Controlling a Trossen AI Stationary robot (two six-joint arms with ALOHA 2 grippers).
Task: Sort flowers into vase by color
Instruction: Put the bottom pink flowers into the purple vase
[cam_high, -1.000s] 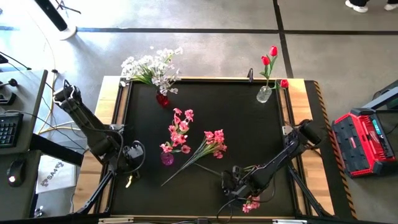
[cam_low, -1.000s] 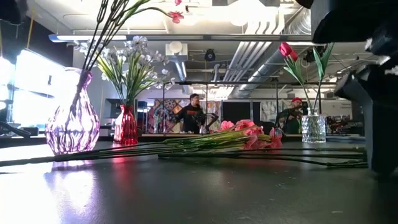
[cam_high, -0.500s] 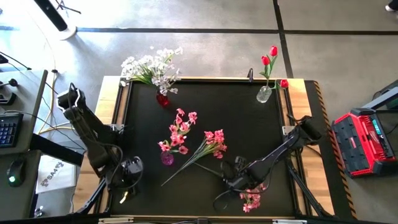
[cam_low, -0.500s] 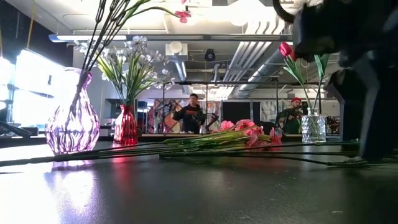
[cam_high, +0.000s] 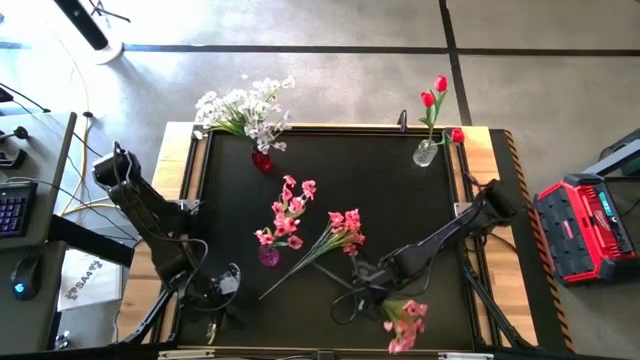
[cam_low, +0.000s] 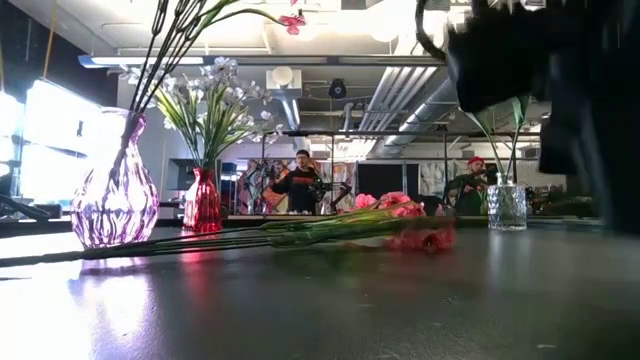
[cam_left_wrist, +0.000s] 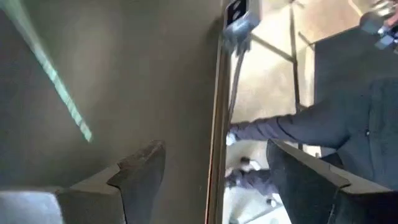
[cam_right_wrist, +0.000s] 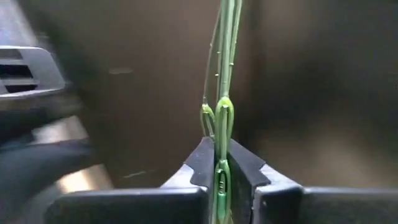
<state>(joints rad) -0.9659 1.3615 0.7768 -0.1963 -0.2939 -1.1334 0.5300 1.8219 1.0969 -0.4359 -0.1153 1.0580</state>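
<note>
Green stem (cam_right_wrist: 219, 124) in clamped right end effector (cam_right_wrist: 217, 171)

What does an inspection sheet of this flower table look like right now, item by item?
Surface: black table top, wooden rim.
Job's things: white flowers in red vase; red tulips in clear vase; pink flowers in purple vase; loose pink bunch lying flat; pink spray near the front edge.
Clutter: nothing seen.
Grippers: right gripper shut on green stem; left gripper open, over the table's left front corner.
Cables: cable loop by the right gripper.
Surroundings: red case, keyboard, people behind.
</note>
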